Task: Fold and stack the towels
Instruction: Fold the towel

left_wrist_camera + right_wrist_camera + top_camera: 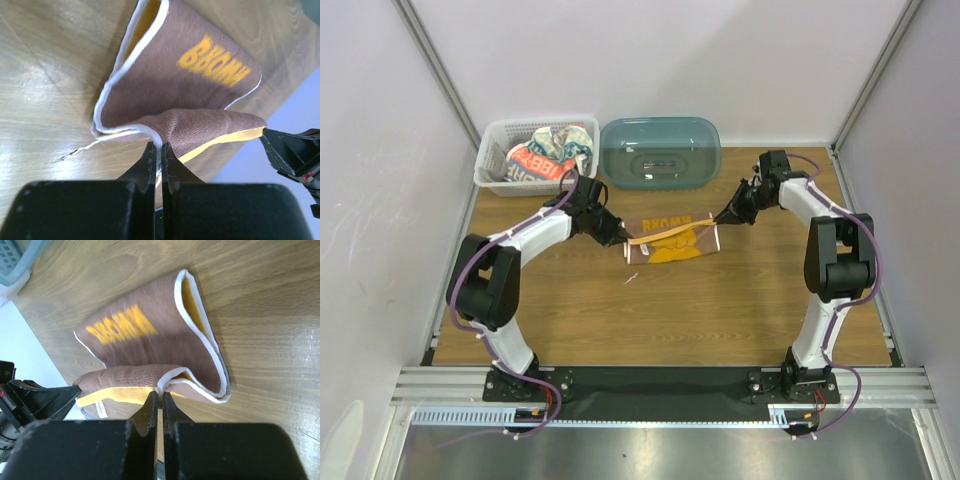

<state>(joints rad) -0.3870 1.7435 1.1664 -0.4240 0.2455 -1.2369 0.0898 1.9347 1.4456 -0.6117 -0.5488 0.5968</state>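
Left tool (620, 238) and right tool (720, 215), both mine, pinch opposite ends of the brown towel (675, 240) at mid-bench, left at its 9 o'clock end, right at its 3 o'clock end. In the wrist views each tool's jaws are pressed together on the pale hem of the upper layer, which is raised and doubled over the lower layer lying on the wooden bench (720, 310); orange lettering shows on the brown face. A white printed towel (545, 160) sits bunched in the basket (490, 165) at 11 o'clock, beside the teal tub (660, 152) at 12 o'clock.
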